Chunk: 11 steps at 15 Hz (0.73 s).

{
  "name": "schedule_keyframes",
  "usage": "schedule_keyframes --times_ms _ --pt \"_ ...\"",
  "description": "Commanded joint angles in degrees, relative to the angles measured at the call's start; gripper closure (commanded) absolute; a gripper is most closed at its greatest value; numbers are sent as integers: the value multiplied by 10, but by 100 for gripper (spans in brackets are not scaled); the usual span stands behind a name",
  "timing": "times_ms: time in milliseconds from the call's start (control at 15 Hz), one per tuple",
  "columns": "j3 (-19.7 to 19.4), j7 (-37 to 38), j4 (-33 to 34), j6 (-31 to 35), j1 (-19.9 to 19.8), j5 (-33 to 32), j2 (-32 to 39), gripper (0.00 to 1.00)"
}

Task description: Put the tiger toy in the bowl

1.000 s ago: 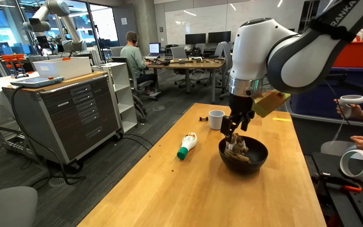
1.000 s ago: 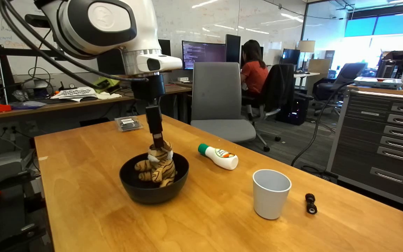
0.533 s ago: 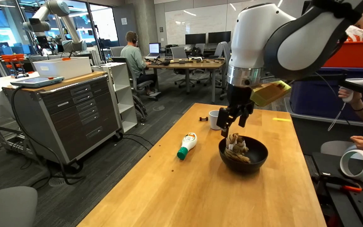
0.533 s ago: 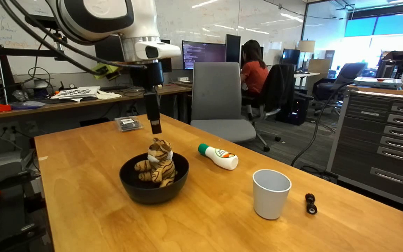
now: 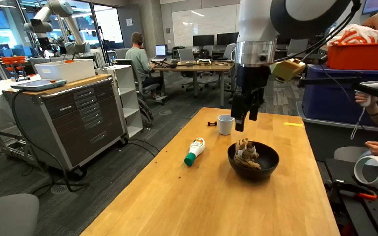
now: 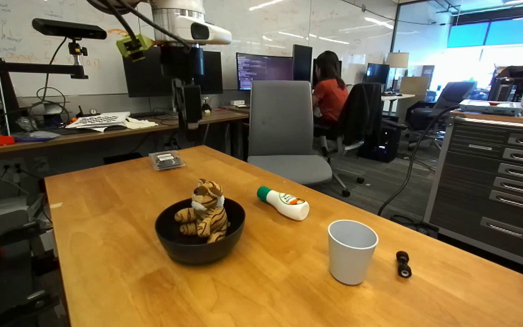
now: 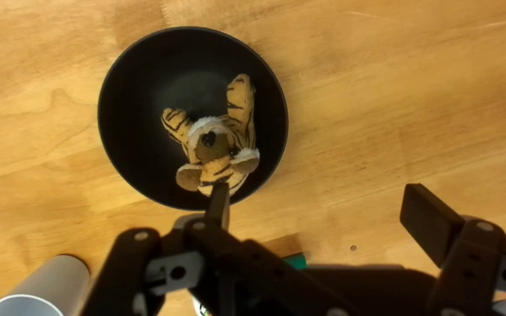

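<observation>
The tiger toy, tan-orange with dark stripes, sits upright inside the black bowl in both exterior views, the toy [image 5: 246,154] [image 6: 207,211] leaning near one side of the bowl [image 5: 267,164] [image 6: 193,254]. In the wrist view the toy [image 7: 211,149] lies wholly within the rim of the bowl [image 7: 147,66], face up to the camera. My gripper [image 5: 246,121] hangs above the bowl, apart from the toy, and it also shows in an exterior view [image 6: 189,123]. In the wrist view the gripper [image 7: 316,199] has its fingers wide apart with nothing between them; one fingertip overlaps the toy's head in the picture.
A grey-white cup [image 5: 225,124] [image 6: 351,254] and a small black dumbbell-like object [image 5: 212,123] [image 6: 403,264] stand on the wooden table. A green-capped white bottle [image 5: 195,150] [image 6: 284,203] lies beside the bowl. A clear plastic box [image 6: 167,160] lies near the table's far corner.
My gripper has risen from the toy's head to well above the bowl, its fingers now clear of the toy. The toy and bowl have stayed in place.
</observation>
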Motion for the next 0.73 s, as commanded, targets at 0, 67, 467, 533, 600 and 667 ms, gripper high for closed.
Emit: schedule_keyframes --times_ms 0,67,467,533,600,667 --pt "2 -43 11 -48 1 14 -18 0" --pt "3 -47 11 -50 1 14 -21 0" --pt "3 -33 7 -35 -2 0 -10 0" --pt "3 -33 7 -35 -2 0 -10 0" --pt "3 -33 7 -36 -2 0 -10 0" --pt "3 -34 7 -36 -2 0 -10 0"
